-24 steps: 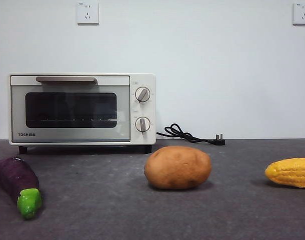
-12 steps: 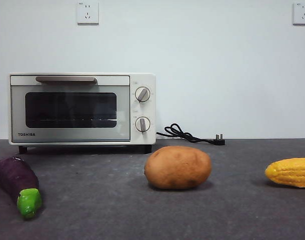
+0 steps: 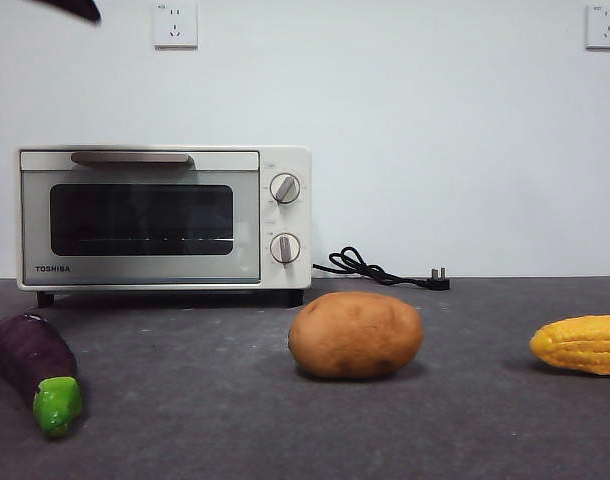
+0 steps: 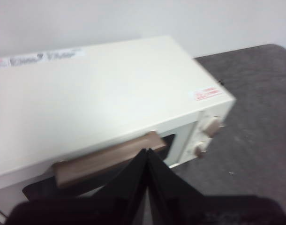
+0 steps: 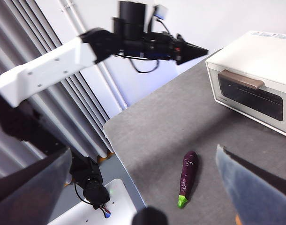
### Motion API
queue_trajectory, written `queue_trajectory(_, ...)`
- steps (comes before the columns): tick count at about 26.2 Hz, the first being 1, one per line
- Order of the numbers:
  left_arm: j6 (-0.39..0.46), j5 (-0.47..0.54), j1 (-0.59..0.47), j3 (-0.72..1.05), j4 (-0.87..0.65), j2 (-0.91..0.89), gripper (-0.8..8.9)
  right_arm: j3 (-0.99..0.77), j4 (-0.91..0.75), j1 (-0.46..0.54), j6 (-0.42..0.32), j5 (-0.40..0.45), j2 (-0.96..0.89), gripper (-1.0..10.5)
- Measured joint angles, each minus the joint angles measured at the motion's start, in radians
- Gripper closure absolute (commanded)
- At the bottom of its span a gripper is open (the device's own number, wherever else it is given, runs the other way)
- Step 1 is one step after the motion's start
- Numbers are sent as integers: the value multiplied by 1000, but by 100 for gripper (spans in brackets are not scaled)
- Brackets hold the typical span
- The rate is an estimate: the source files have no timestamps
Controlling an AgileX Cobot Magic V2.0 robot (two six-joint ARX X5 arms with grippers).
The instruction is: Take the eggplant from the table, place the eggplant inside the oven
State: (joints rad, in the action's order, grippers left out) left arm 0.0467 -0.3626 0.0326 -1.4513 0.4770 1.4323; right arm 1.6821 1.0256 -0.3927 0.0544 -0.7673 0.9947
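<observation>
The eggplant (image 3: 35,370), dark purple with a green cap, lies on the table (image 3: 185,420) at the near left, in front of the oven (image 3: 165,218); the right wrist view shows the eggplant (image 5: 187,177) too. The cream oven's door is closed. My left gripper (image 4: 146,152) is shut with nothing in it and hangs above the oven's bar handle (image 4: 108,158); it shows as a black tip (image 3: 70,8) at the top left of the front view. My right gripper (image 5: 143,149) is open and empty, high above the table, far from the eggplant.
A brown potato (image 3: 355,335) sits mid-table and a yellow corn cob (image 3: 582,344) at the right edge. The oven's black cord (image 3: 380,268) lies by the back wall. The left arm (image 5: 86,51) reaches towards the oven (image 5: 255,79) from beyond the table's edge.
A black gripper tip has come into the top left corner of the front view. The eggplant, potato, corn and oven have not moved.
</observation>
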Motion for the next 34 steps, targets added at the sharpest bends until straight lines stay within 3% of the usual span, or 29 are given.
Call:
queue_trajectory(10, 6, -7, -34, 0, -92, 202, 819, 0, 0, 0, 0, 1, 4, 312)
queue_trajectory(22, 6, -7, -44, 0, -211, 250, 819, 1, 27, 0, 0, 3, 42, 312)
queue_trajectory(34, 6, -16, -44, -4, -209, 314, 819, 1, 27, 0, -1, 4, 69, 312)
